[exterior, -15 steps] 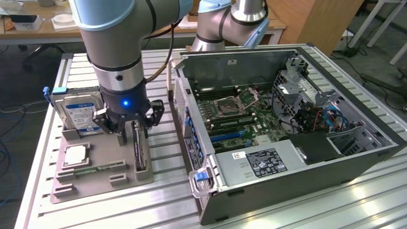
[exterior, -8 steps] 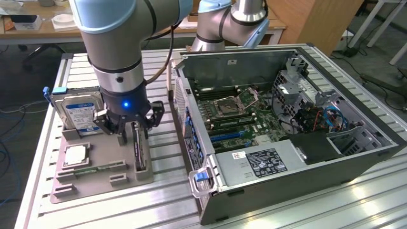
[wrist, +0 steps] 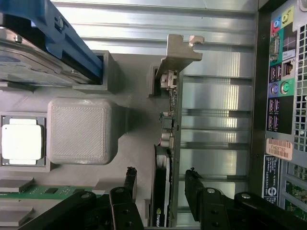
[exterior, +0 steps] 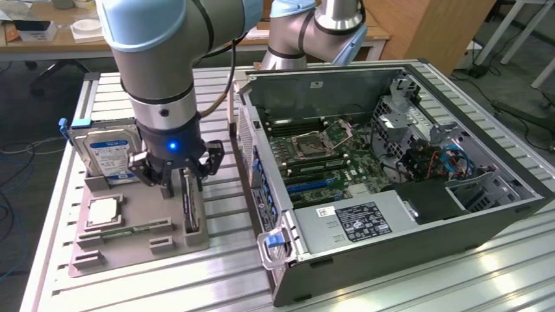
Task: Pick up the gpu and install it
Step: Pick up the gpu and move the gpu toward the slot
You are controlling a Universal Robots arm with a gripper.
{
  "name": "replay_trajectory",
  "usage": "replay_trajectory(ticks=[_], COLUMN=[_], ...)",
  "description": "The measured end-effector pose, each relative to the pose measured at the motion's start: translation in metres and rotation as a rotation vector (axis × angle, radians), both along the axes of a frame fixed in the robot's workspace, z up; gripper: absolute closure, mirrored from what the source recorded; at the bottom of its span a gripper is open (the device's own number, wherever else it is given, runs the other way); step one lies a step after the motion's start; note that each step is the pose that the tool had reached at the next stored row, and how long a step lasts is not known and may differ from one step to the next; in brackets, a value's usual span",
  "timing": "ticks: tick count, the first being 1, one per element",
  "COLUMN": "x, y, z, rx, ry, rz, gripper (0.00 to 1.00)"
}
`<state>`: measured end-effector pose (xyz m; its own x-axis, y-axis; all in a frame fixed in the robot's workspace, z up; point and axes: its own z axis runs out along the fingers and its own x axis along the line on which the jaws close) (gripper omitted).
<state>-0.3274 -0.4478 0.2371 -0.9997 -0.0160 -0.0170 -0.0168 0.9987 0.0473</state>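
The gpu [exterior: 192, 207] stands on edge in a slot of the grey holder [exterior: 130, 250] on the table, at the exterior view's left. In the wrist view the gpu [wrist: 167, 139] is a thin black card, and its silvery bracket [wrist: 180, 50] is at the end away from my fingers. My gripper [exterior: 178, 179] is lowered over the card's middle. The gripper [wrist: 160, 179] is open, with one black finger [wrist: 130, 178] on each side of the card and a small gap on both sides. The fingers straddle the card without pressing on it.
The holder also carries a blue-labelled hard drive [exterior: 104, 153], a square silver CPU chip [exterior: 104, 209] and a green memory stick [exterior: 130, 229]. The open computer case [exterior: 485, 195], with its motherboard [exterior: 329, 156] exposed, lies at the exterior view's right, close beside the holder.
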Motion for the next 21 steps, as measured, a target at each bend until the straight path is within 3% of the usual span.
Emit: replay_trajectory(ticks=[7,21], x=[0.0,0.0], y=[0.0,0.0], z=[-0.0095,-0.0128], rx=[0.0019,0.0026], ry=[0.0,0.0002], rz=[0.0,0.0], gripper=[0.47,0.49])
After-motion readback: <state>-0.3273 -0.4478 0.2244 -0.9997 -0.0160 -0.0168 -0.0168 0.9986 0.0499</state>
